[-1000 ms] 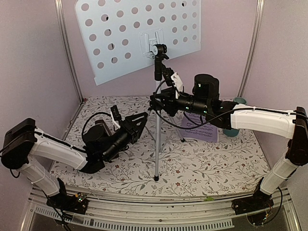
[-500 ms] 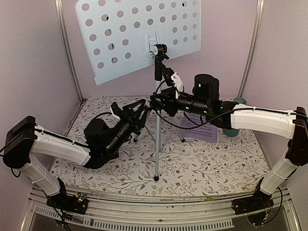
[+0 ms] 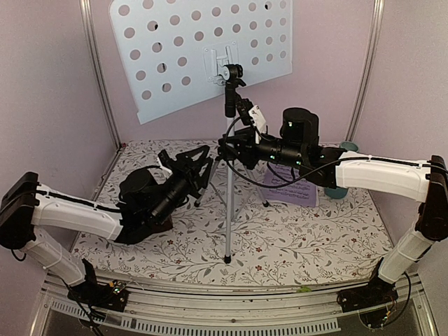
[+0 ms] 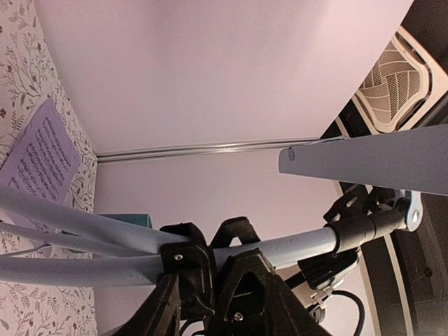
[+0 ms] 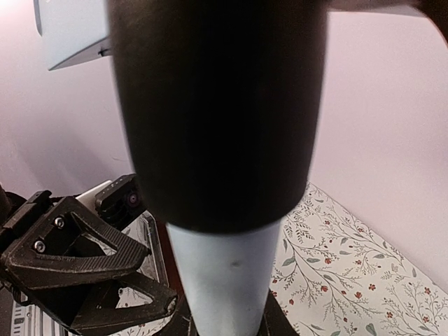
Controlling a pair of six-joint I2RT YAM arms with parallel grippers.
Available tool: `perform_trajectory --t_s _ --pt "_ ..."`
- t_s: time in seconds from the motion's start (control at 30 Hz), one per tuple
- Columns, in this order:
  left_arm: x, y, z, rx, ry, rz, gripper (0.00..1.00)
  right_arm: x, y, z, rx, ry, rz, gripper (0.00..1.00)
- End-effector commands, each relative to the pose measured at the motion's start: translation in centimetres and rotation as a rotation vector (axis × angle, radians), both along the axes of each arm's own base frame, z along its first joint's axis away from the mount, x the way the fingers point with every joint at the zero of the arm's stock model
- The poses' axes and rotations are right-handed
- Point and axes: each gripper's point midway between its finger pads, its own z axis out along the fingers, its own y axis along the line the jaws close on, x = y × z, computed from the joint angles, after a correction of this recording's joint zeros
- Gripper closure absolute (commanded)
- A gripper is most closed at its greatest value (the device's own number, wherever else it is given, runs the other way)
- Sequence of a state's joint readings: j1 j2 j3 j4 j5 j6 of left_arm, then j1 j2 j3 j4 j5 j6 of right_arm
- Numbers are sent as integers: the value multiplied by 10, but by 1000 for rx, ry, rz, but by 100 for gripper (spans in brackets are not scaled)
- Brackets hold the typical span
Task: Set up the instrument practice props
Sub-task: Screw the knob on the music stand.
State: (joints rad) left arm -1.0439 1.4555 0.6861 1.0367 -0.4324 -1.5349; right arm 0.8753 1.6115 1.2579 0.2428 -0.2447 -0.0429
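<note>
Pale-blue metal with round holes forms the desk (image 3: 175,56) of the music stand (image 3: 227,210). The stand is upright on its tripod in the middle of the bench (image 3: 294,241), with the desk high at the far side and sitting crooked.

My right gripper (image 3: 225,148) comes in from the right and is closed on the pole just above the point where the legs branch. I think it is there to steady the stand, because a tall thin stand with a wide top tips easily.

My left gripper (image 3: 198,164) reaches in from the left, at the top of the left leg (image 3: 201,197). Its jaws are partly apart. In the left wrist view the silver tubes pass just beyond the fingers (image 4: 245,287), and I cannot tell if they touch. My judgement is that this arm will spread or set that leg while the other arm holds.

The sheet-music pages (image 3: 290,185) lie flat on the bench at the right, under my right arm, not yet on the desk. I do not see the metronome clearly.
</note>
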Motion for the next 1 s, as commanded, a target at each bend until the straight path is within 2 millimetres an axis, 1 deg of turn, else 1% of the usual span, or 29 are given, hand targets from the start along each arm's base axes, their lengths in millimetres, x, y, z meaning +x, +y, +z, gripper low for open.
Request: perform_trajectory --t_s 0.0,0.23,0.6,0.7,0.97 --pt "-7 -11 -2 17 24 -20 58 -27 -3 -130 -314 261 70 100" --pt "-6 -16 -1 12 37 -22 56 -27 -3 -131 -314 263 72 100" --pt "-2 -26 5 -14 32 -37 56 -27 -2 -131 -314 264 75 100" --pt "-1 -26 5 -20 28 -37 57 -27 -2 -131 -312 262 75 100" --pt "2 -36 3 -41 31 -67 60 -27 -3 -130 -313 263 70 100"
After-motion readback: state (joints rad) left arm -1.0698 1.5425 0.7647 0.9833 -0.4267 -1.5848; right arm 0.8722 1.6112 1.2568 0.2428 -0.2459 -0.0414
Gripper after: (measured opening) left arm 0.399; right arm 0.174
